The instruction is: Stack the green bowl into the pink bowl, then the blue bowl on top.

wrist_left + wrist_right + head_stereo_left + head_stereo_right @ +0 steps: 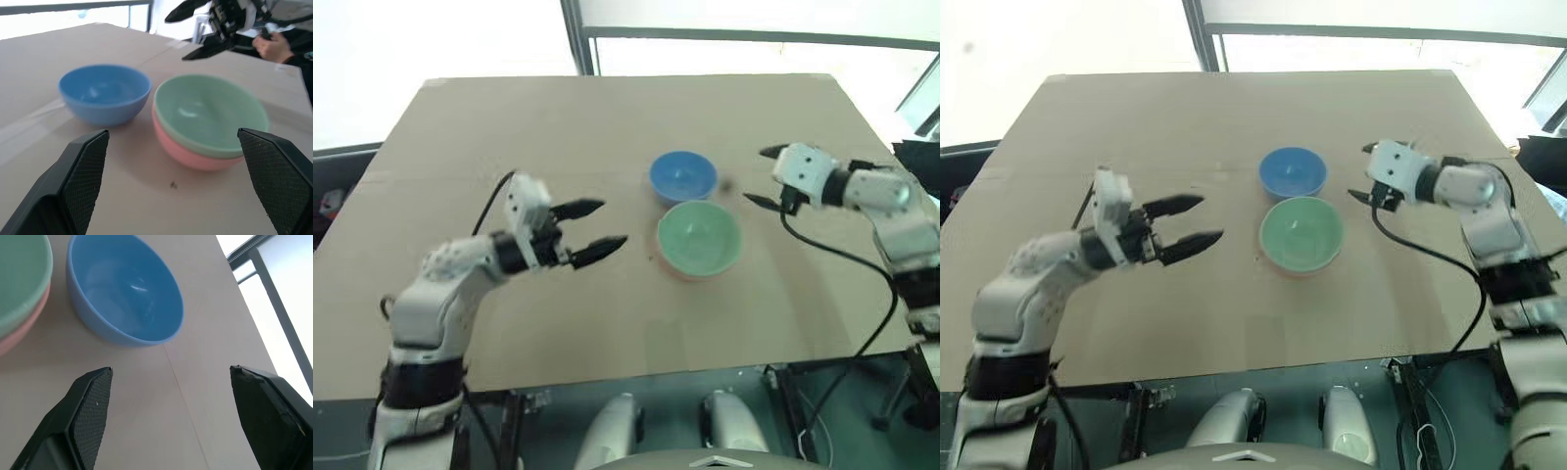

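Smooth round plastic — green bowl (699, 237) nested in pink bowl (195, 155), blue bowl (682, 176) beside.

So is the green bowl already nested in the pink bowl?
Yes: the green bowl sits inside the pink bowl, pink rim showing beneath.
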### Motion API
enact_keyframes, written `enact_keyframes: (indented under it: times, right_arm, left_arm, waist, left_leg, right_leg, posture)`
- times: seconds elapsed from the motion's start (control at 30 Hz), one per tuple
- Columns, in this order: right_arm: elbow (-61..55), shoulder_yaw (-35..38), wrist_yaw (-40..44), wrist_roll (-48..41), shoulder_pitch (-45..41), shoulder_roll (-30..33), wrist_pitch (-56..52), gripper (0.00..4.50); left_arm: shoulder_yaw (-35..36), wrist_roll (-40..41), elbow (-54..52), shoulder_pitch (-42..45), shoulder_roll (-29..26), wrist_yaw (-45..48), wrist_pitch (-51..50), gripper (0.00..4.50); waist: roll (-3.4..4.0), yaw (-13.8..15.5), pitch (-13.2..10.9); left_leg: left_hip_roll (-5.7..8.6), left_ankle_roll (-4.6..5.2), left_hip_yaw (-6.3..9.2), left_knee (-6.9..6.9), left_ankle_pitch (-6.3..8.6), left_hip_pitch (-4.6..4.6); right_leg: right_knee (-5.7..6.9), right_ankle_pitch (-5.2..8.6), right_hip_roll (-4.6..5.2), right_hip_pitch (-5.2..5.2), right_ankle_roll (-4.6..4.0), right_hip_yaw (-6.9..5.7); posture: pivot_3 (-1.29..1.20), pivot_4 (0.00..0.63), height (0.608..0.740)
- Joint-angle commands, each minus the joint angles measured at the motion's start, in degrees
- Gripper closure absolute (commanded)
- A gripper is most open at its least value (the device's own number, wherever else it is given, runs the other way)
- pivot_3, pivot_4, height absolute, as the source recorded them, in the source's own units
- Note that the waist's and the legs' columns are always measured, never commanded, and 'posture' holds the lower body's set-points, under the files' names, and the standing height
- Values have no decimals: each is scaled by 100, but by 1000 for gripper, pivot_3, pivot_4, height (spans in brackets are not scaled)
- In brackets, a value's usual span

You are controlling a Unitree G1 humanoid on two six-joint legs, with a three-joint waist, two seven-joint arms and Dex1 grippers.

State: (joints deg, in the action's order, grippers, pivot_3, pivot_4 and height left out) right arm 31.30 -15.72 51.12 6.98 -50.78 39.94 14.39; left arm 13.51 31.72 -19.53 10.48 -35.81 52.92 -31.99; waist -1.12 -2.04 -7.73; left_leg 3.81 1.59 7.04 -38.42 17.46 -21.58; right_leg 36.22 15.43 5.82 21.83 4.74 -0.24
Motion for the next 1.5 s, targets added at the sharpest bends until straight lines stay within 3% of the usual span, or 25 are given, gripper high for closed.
enact_keyframes:
  times: [0.03, 0.2, 0.43, 0.47, 0.6, 0.73, 0.77, 0.8, 0.87, 1.0, 1.13, 1.23, 1.3, 1.37, 1.5]
  right_arm:
    - [1660, -674, -36, 924, -875, -304, 1704, 451]
    - [2986, -1304, -727, 1905, -1686, -761, 2684, 451]
    - [3835, -1867, -2032, 2928, -2272, -1180, 2970, 451]
    - [3902, -1908, -2140, 3012, -2319, -1218, 2988, 991]
    - [4087, -2038, -2390, 3265, -2381, -1295, 3080, 2219]
    - [4151, -2079, -2591, 3416, -2420, -1294, 3145, 3625]
    - [4150, -2098, -2659, 3469, -2438, -1273, 3178, 4152]
    - [4151, -2098, -2673, 3479, -2452, -1245, 3219, 4433]
    - [4146, -2003, -2629, 3389, -2478, -1179, 3293, 4473]
    - [4122, -1513, -2133, 2822, -2517, -985, 3343, 4473]
    - [3439, -462, -162, 1143, -2404, -539, 3232, 4473]
    - [1656, -208, 1547, -20, -1733, 105, 2515, 4473]
    - [-121, -98, 2266, -659, -992, 657, 1415, 4473]
    - [-1627, 11, 2538, -1047, -310, 1067, 336, 4473]
    - [-3045, 57, 2476, -1123, 456, 1169, -879, 4473]
  left_arm:
    - [511, 88, -604, -402, -35, -293, 309, 61]
    - [803, 213, -1023, -881, 19, -644, 299, 61]
    - [943, 403, -1483, -1262, 36, -1076, 228, 61]
    - [957, 428, -1543, -1308, 35, -1135, 214, 0]
    - [957, 486, -1662, -1391, 30, -1317, 221, 0]
    - [913, 542, -1688, -1405, 35, -1434, 251, 0]
    - [898, 547, -1689, -1409, 36, -1453, 264, 0]
    - [881, 548, -1690, -1408, 37, -1469, 277, 0]
    - [838, 527, -1672, -1397, 39, -1489, 310, 0]
    - [627, 380, -1473, -1223, 80, -1504, 441, 0]
    - [338, 186, -1001, -844, 135, -1438, 639, 0]
    - [249, 146, -809, -769, 154, -1332, 766, 0]
    - [169, 133, -684, -705, 144, -1248, 824, 0]
    - [69, 89, -471, -581, 152, -1150, 909, 0]
    - [-126, -10, -147, -281, 193, -1051, 1055, 0]
  waist:
    - [3, -28, -2]
    - [9, -56, -5]
    - [12, -135, -6]
    - [12, -145, -6]
    - [13, -167, -6]
    - [14, -190, -6]
    - [13, -193, -6]
    - [15, -195, -7]
    - [16, -198, -7]
    - [19, -187, -9]
    - [26, -179, -14]
    - [33, -184, -17]
    - [30, -154, -13]
    - [32, -118, -14]
    - [40, -87, -18]
  left_leg:
    - [0, -2, 0, 2, -1, -1]
    - [1, -2, -1, 4, -1, -6]
    - [-2, -8, -1, 9, -5, -1]
    - [-2, -8, -3, 9, -5, -1]
    - [-2, -9, -3, 9, -5, 1]
    - [-2, -9, -5, 9, -5, 4]
    - [-2, -9, -6, 9, -5, 5]
    - [-2, -9, -7, 9, -5, 5]
    - [-2, -9, -8, 9, -5, 6]
    - [-1, -9, -8, 10, -5, 7]
    - [1, -9, -4, 7, -5, 6]
    - [-3, -9, -3, 9, -5, 5]
    - [-2, -8, 11, 11, -5, 4]
    - [0, -7, 22, 11, -4, 3]
    - [1, -7, 2, 15, -4, -9]
  right_leg:
    - [-2, 0, 1, 2, 0, -2]
    - [-23, 0, 1, 0, 0, -5]
    - [-19, 0, -9, 0, 0, -2]
    - [-19, 0, -9, -1, 0, 0]
    - [-13, 0, -10, 0, -1, 2]
    - [-9, 0, -11, -1, -1, 5]
    - [-9, 0, -11, -1, -1, 6]
    - [-9, 0, -12, -1, -1, 7]
    - [-7, 0, -12, 0, -1, 8]
    - [-7, 0, -11, -1, -1, 8]
    - [-13, 0, -10, -7, -1, 7]
    - [-22, -1, -8, -9, 0, 6]
    - [-18, -1, -3, -8, 0, -4]
    - [-4, -2, 1, -7, -1, -10]
    - [10, -1, 10, 1, -1, 0]
  posture:
    - [0, 150, 740]
    - [0, 150, 740]
    - [0, 150, 740]
    - [0, 150, 740]
    - [0, 150, 740]
    - [0, 150, 740]
    - [0, 150, 740]
    - [0, 150, 740]
    - [0, 150, 740]
    - [0, 150, 740]
    - [0, 150, 740]
    - [0, 150, 740]
    - [0, 150, 740]
    - [0, 150, 740]
    - [0, 150, 740]
